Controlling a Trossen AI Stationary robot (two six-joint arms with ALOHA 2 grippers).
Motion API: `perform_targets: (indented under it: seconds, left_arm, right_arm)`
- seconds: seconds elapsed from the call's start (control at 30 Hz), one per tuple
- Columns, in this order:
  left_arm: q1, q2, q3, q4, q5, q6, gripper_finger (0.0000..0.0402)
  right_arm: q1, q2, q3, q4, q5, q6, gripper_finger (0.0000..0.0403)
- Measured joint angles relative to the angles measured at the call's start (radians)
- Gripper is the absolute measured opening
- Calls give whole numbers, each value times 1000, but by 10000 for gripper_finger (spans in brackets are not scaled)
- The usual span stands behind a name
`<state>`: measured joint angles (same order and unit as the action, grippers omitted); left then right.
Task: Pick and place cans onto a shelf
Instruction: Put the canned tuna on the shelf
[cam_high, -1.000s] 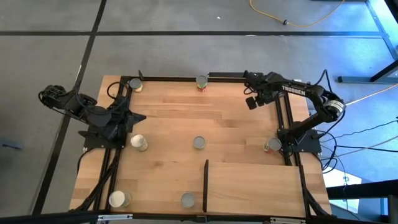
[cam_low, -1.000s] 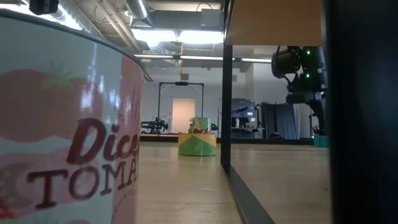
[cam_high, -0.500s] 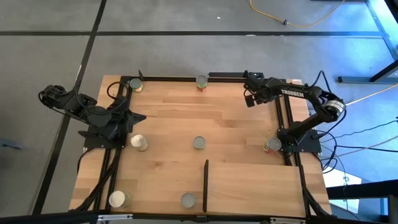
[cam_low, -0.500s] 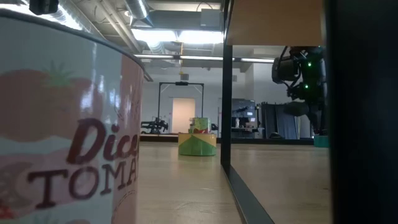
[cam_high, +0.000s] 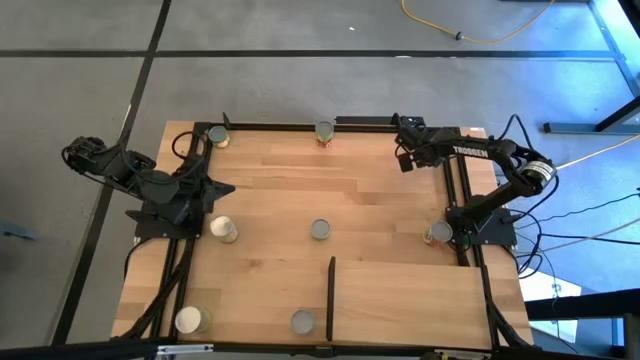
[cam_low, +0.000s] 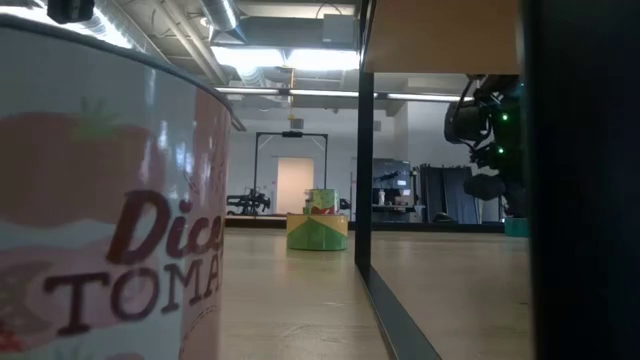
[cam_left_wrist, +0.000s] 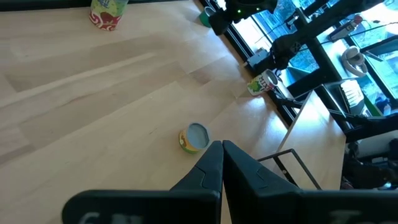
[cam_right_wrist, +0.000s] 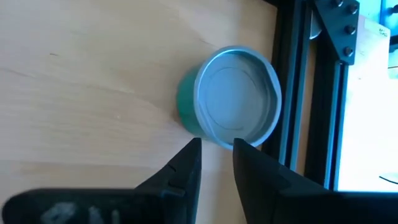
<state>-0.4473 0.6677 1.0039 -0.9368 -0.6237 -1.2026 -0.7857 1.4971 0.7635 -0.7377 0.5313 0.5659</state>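
Note:
Several cans stand upright on the wooden tabletop: two at the far edge (cam_high: 217, 136) (cam_high: 324, 132), a cream-topped one (cam_high: 222, 229), a centre one (cam_high: 319, 230), one by the right arm's base (cam_high: 436, 233), and two at the near edge (cam_high: 190, 320) (cam_high: 302, 321). The shelf (cam_high: 410, 300) with its black strip (cam_high: 330, 297) is at the near right. My right gripper (cam_right_wrist: 216, 163) hovers slightly open over a green-sided, grey-topped can (cam_right_wrist: 233, 96) at the far right, beside the black frame. My left gripper (cam_left_wrist: 222, 155) is shut and empty at the left edge.
A black frame rail (cam_right_wrist: 292, 93) runs right beside the green can. In the low view, a large tomato can (cam_low: 100, 200) fills the left foreground and the shelf's black post (cam_low: 365, 150) stands upright. Bare wood lies between the cans at the table's middle.
My right gripper has shifted a little and come lower, near the far right corner. The cans have kept their places.

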Motion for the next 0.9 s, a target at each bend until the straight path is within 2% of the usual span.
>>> perform_targets:
  seconds: [0.17, 0.37, 0.77, 0.9]
  left_arm:
    - [0, 0, 0, 6, -14, 0, 0]
    - [0, 0, 0, 6, -15, -1, 0]
    - [0, 0, 0, 7, -15, -2, 0]
    - [0, 0, 0, 7, -15, -2, 0]
  right_arm:
    - [-13, 0, 0, 44, -2, -38, 94]
    - [-25, 0, 0, 64, -62, -77, 94]
    - [-69, 0, 0, 60, -63, -77, 94]
    - [-79, 2, 0, 60, -122, -77, 94]
